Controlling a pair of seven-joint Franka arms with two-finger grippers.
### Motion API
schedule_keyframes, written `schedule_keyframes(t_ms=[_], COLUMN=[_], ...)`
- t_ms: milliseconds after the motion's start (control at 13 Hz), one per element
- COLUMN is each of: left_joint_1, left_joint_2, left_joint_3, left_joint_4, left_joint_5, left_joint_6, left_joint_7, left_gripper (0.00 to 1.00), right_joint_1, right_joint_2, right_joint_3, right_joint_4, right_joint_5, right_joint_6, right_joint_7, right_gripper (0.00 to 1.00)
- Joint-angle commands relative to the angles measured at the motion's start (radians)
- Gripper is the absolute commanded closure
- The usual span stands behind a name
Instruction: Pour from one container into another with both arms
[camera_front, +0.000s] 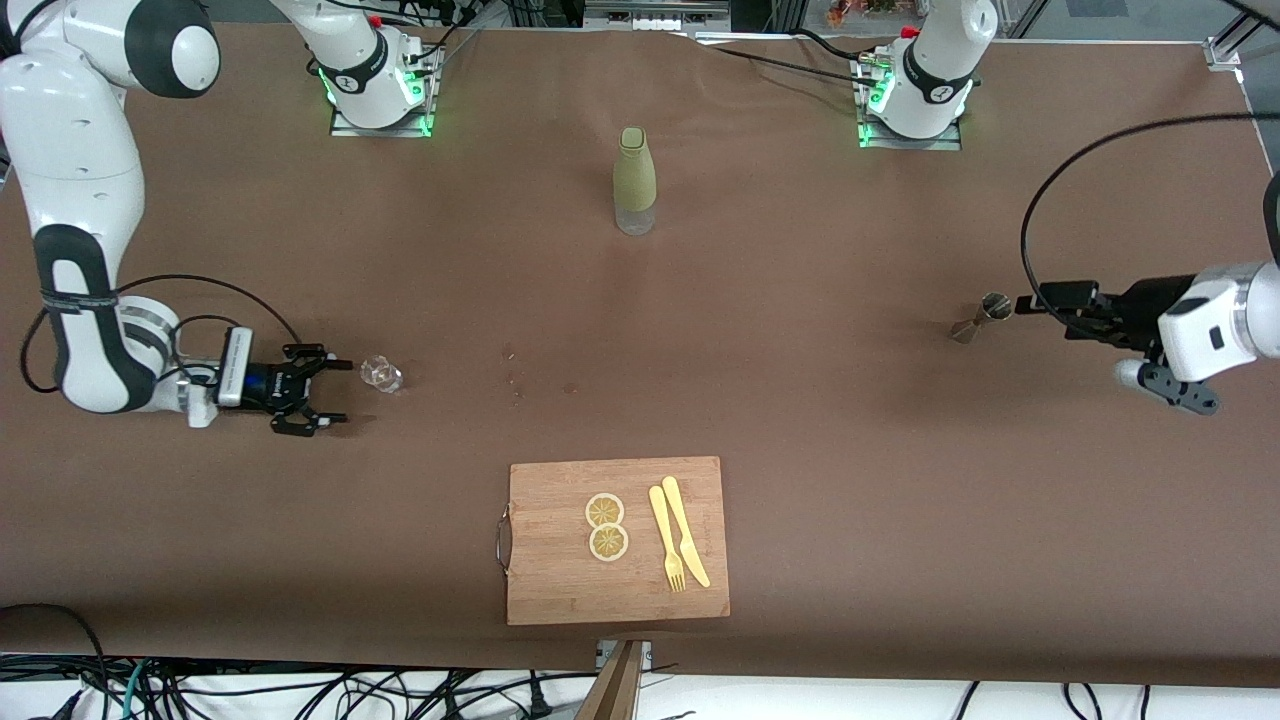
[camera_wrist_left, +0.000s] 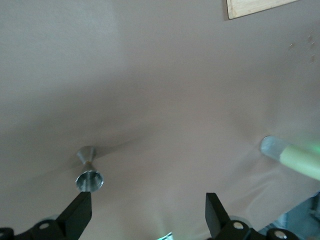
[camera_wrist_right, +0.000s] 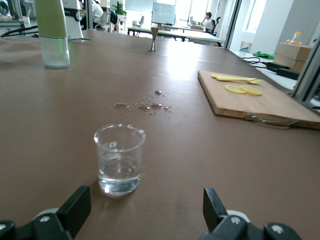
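Observation:
A small clear glass (camera_front: 381, 374) (camera_wrist_right: 119, 159) with a little water in it stands on the brown table toward the right arm's end. My right gripper (camera_front: 340, 392) (camera_wrist_right: 145, 207) is low beside it and open, with the glass just ahead of the fingers and off to one side. A steel jigger (camera_front: 980, 318) (camera_wrist_left: 89, 172) stands toward the left arm's end. My left gripper (camera_front: 1040, 315) (camera_wrist_left: 146, 212) is open high above the table, with the jigger well below the fingertips (camera_wrist_left: 77, 215) and not between the two.
A green bottle (camera_front: 635, 180) (camera_wrist_left: 300, 160) (camera_wrist_right: 51, 32) with a clear base stands mid-table near the bases. A wooden cutting board (camera_front: 560, 580) (camera_wrist_right: 270, 107) near the front edge holds two lemon slices (camera_front: 606, 525), a yellow fork and a knife (camera_front: 685, 540). Droplets (camera_front: 515, 380) (camera_wrist_right: 142, 106) lie mid-table.

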Motion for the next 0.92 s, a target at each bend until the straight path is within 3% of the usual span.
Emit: schedule_keyframes(t_ms=[0, 77, 308, 462, 692, 846], left_joint_1=[-0.013, -0.013, -0.030, -0.041, -0.056, -0.043], left_joint_2=[-0.142, -0.174, -0.263, -0.282, -0.303, -0.285], left_joint_3=[-0.044, -0.044, -0.053, -0.059, -0.122, -0.122], left_joint_4=[-0.032, -0.035, -0.037, -0.038, -0.037, -0.051], left_joint_5=[0.131, 0.133, 0.222, 0.222, 0.217, 0.208], left_joint_6=[0.008, 0.007, -0.016, -0.062, -0.125, -0.060], left_joint_7=[-0.027, -0.025, -0.037, -0.210, -0.528, -0.527], left_gripper=[0.00, 0.00, 0.00, 0.00, 0.00, 0.00], right_joint_1=[-0.007, -0.007, 0.002, 0.033, 0.092, 0.134], right_joint_2=[-0.122, -0.177, -0.357, -0.462, -0.631, -0.740], right_joint_3=[-0.008, -0.011, -0.009, -0.006, -0.003, 0.002], right_joint_4=[-0.017, -0.025, -0.060, -0.103, -0.164, -0.190], right_joint_5=[-0.044, -0.069, -0.292, -0.411, -0.617, -0.748], right_joint_6=[0.038, 0.058, 0.141, 0.147, 0.185, 0.184], right_joint_7=[0.062, 0.100, 0.347, 0.563, 0.926, 1.208], right_gripper=[0.00, 0.00, 0.00, 0.00, 0.00, 0.00])
